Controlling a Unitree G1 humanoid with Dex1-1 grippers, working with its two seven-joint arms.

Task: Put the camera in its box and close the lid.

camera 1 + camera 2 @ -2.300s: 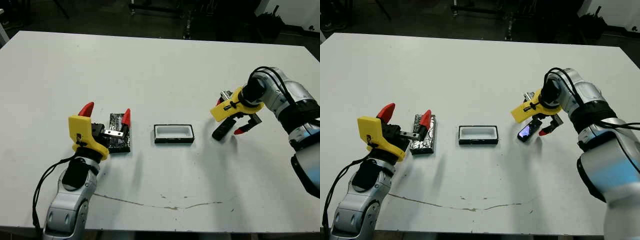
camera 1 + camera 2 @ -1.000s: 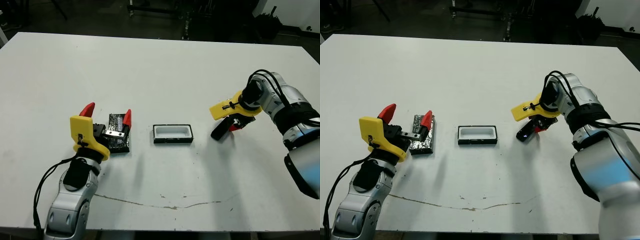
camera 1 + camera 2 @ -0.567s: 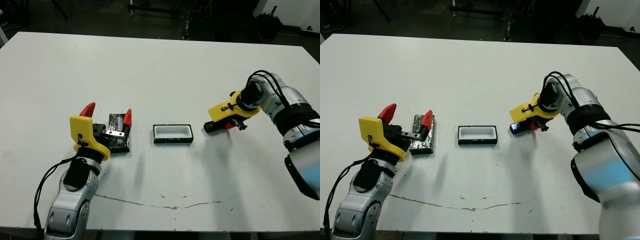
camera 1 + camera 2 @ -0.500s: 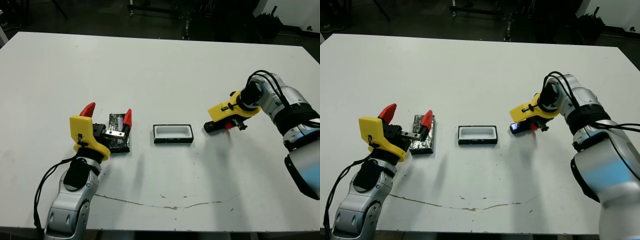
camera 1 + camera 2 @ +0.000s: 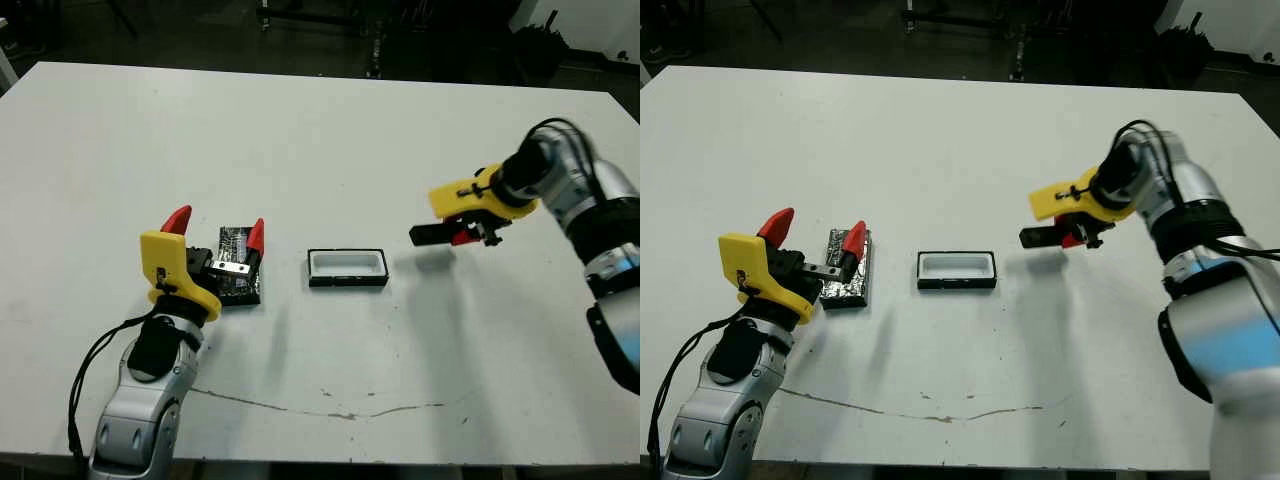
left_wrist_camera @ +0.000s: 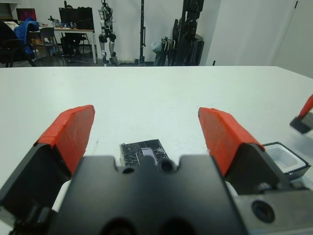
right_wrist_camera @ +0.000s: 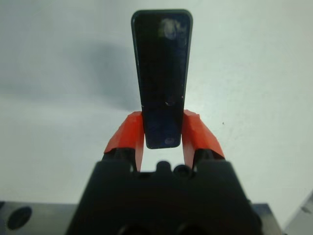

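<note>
The camera (image 5: pixel 431 234) is a slim black bar held level above the table, its free end pointing at the box, with a shadow under it. My right gripper (image 5: pixel 462 236) is shut on its other end; the right wrist view shows the red fingers (image 7: pixel 128 133) clamping the camera (image 7: pixel 162 73). The box (image 5: pixel 347 268) lies open mid-table, white lining up, just left of the camera. Farther left the speckled black lid (image 5: pixel 240 288) lies flat. My left gripper (image 5: pixel 215 225) hovers open over the lid's (image 6: pixel 144 152) near end, holding nothing.
The white table (image 5: pixel 330 140) ends at a far edge with dark floor and equipment stands beyond. A thin dark scratch (image 5: pixel 330 410) runs along the table near the front edge. The left wrist view shows the box (image 6: pixel 286 156) off to one side.
My right gripper has risen off the table and shifted slightly right, carrying the camera, which now hangs level in the air. The left arm, lid and box have not moved.
</note>
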